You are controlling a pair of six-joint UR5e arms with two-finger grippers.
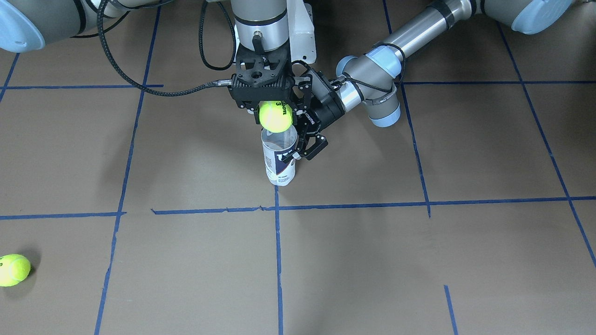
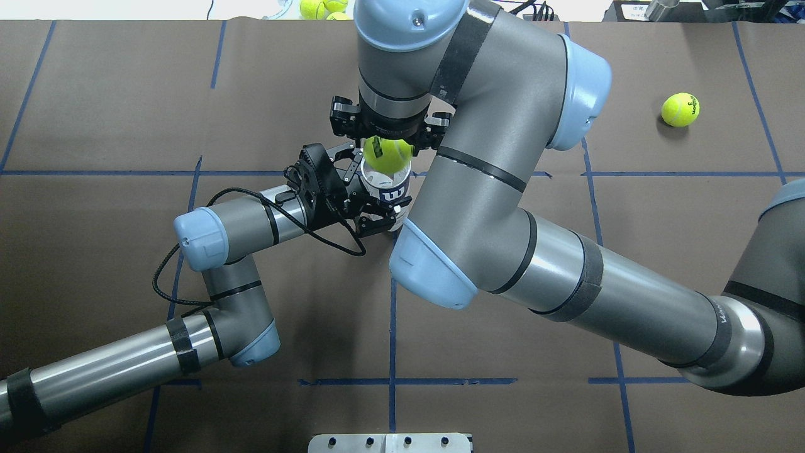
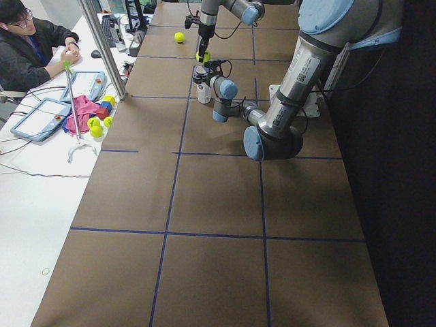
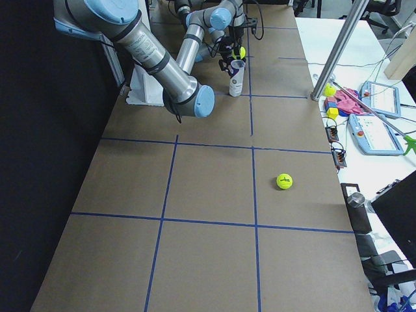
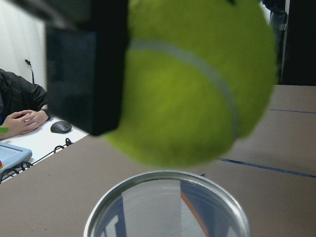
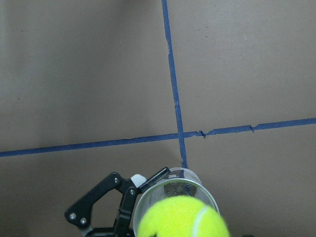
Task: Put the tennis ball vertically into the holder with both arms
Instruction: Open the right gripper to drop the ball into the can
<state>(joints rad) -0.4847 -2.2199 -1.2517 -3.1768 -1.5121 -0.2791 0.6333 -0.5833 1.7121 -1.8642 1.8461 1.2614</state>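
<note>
The holder (image 1: 279,163), a clear can with a white and navy label, stands upright on the brown table. My left gripper (image 2: 377,190) is open around it from the side, near its upper half. My right gripper (image 2: 388,150) points straight down and is opening around a yellow-green tennis ball (image 1: 275,116). The ball hangs just above the can's open mouth. In the left wrist view the ball (image 5: 192,84) is a little above the rim (image 5: 168,175), with a black finger (image 5: 84,74) on its side. The right wrist view shows the ball (image 6: 180,217) over the can (image 6: 195,180).
A second tennis ball (image 2: 680,109) lies loose far to the right, also seen in the front view (image 1: 13,270). More balls (image 2: 317,7) sit beyond the table's far edge. A white base plate (image 2: 390,442) is at the near edge. An operator (image 3: 30,44) sits at a side desk.
</note>
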